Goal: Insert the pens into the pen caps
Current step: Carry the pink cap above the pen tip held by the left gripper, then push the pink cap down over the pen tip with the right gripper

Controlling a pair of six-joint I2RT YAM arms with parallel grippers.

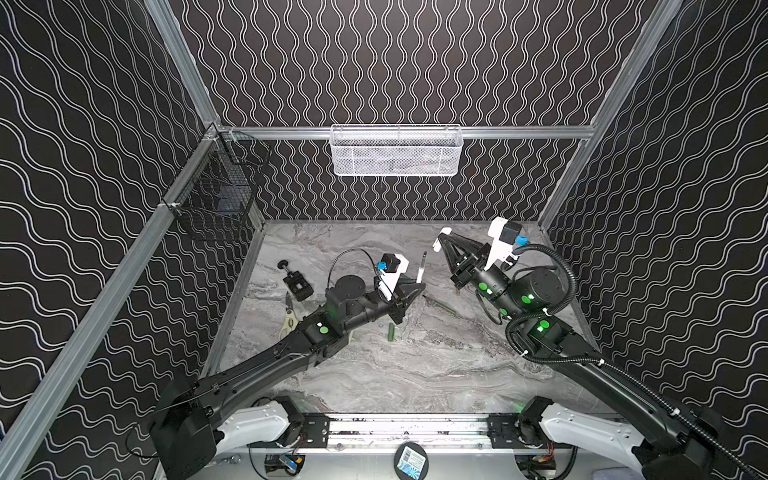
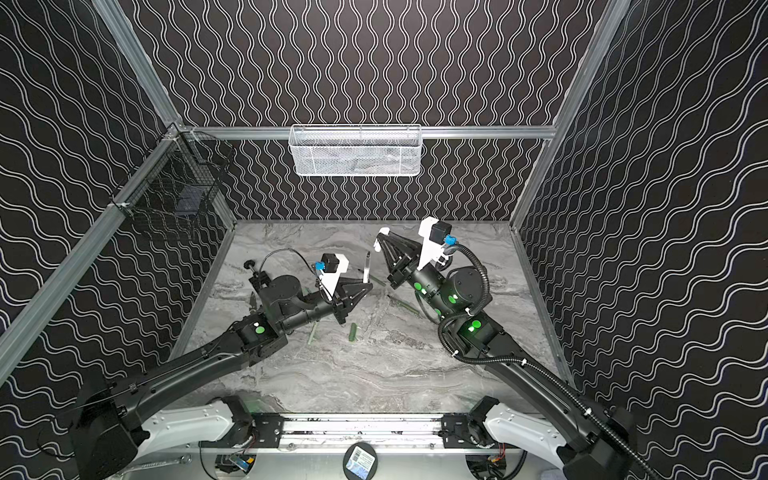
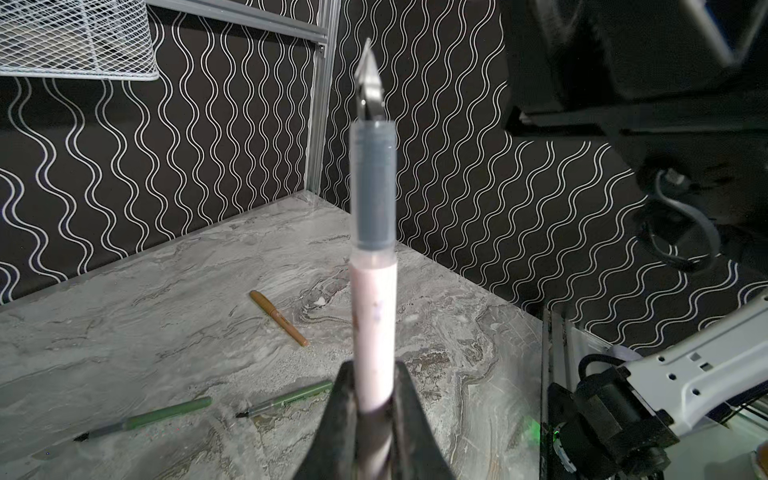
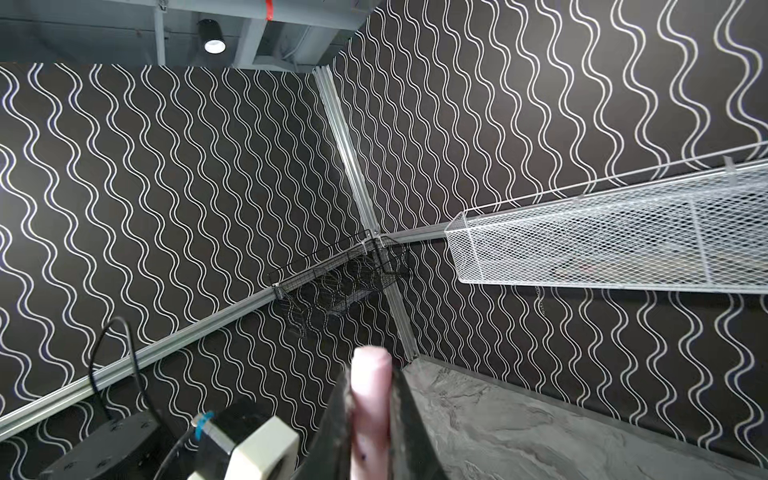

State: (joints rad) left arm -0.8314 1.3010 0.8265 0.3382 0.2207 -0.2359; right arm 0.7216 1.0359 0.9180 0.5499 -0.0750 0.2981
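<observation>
top views: left gripper [image 1: 419, 286] clamped on the pale pink pen [image 1: 421, 269], tip up, raised off the marble table [image 1: 374, 374]. left wrist: a green pen [image 3: 145, 417] lies on the table. right wrist: right gripper [image 4: 370, 386] pinching the pink cap [image 4: 371, 370].

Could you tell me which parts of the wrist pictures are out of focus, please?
Left wrist view: the held pink pen is soft, the gold pen sharper. Right wrist view: the held pink cap is blurred, the white basket crisp.
</observation>
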